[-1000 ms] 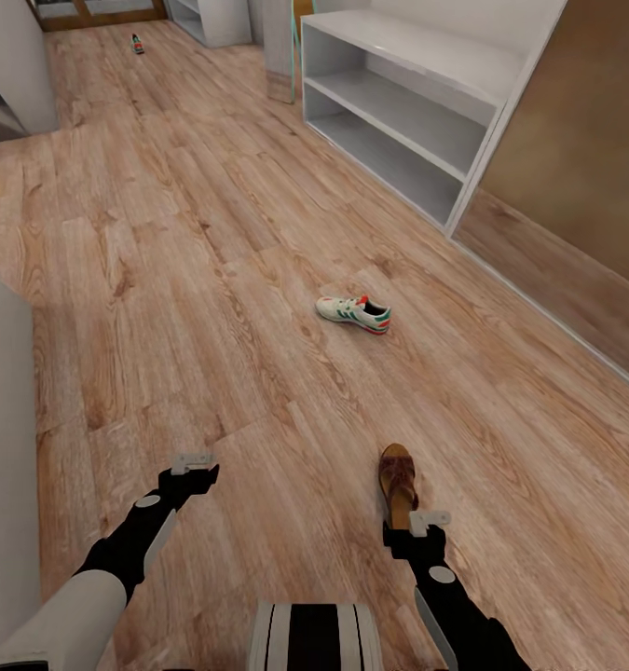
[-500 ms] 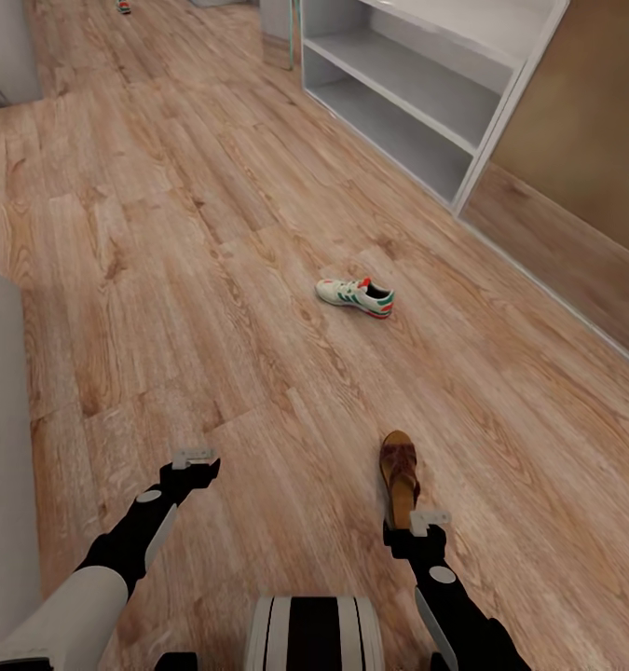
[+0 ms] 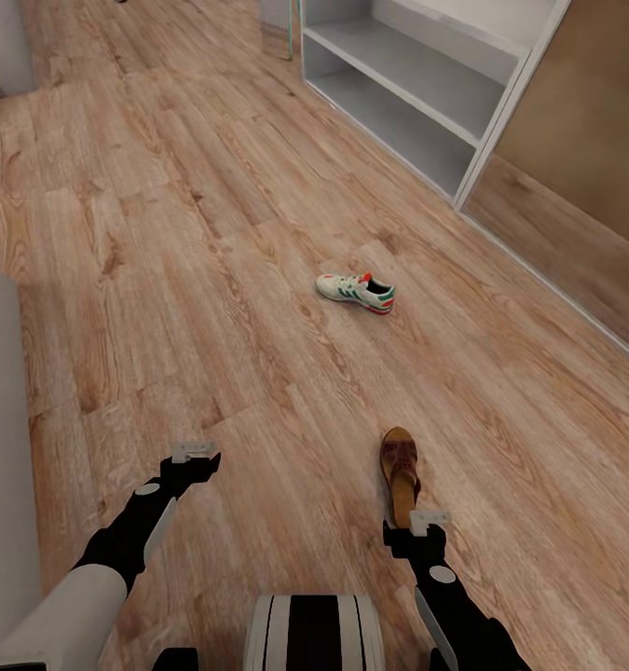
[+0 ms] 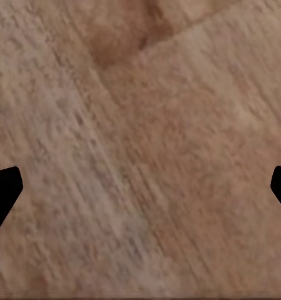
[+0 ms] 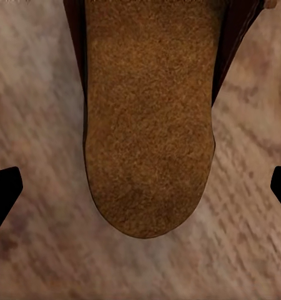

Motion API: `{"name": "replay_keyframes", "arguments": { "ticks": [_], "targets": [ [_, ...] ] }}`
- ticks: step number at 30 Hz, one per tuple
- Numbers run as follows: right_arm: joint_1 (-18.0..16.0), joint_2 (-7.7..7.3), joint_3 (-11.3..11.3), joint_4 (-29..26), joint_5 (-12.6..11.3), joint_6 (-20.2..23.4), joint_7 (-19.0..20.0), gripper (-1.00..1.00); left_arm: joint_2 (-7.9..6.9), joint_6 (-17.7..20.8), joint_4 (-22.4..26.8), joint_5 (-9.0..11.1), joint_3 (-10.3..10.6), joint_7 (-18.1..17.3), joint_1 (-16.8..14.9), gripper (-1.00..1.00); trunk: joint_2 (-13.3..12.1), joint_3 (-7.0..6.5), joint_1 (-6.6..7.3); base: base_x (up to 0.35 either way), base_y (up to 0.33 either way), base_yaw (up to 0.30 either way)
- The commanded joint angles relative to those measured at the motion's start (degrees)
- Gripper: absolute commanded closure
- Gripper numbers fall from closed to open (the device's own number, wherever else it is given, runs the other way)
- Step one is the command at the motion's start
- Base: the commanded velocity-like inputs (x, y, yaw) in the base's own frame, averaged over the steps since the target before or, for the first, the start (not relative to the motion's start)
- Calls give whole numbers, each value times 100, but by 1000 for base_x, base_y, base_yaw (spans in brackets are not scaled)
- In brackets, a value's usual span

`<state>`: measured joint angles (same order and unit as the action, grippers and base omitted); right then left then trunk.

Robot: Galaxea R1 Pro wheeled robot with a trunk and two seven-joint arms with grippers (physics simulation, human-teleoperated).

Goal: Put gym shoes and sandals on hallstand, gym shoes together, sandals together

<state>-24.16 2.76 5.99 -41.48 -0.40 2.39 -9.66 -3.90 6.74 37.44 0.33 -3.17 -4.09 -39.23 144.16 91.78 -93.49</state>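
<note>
The right hand (image 3: 429,518) hangs wide apart above the dark brown leather sandal (image 3: 399,472) on the brown wood floor (image 3: 211,280). The left hand (image 3: 194,454) is wide too.

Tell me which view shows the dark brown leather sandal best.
The head view: the whole dark brown leather sandal lies on the wood plank floor just ahead of the right claw. The right wrist view gives only a close-up of its tan insole. The left wrist view has bare floor.
</note>
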Motion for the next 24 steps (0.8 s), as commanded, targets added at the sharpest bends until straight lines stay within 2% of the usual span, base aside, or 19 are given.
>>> {"name": "replay_keyframes", "arguments": {
  "ticks": [1, 20, 24],
  "targets": [
    [-1, -3, 24, -9, -4, 25, -41, -100, 1, 54, 16, 3, -25, -42, 4, -100, 1, 3, 1, 0, 0, 0],
    [-1, -3, 16, -10, -4, 25, -40, -100, -6, 91, 34, 2, -17, -48, 29, -100, 1, 3, 1, 1, 0, 0],
    [-1, -6, 16, -10, -4, 25, -41, -100, -2, 82, 35, 2, -17, -48, 30, -100, 1, 3, 1, 113, 0, 0]
  ]
}}
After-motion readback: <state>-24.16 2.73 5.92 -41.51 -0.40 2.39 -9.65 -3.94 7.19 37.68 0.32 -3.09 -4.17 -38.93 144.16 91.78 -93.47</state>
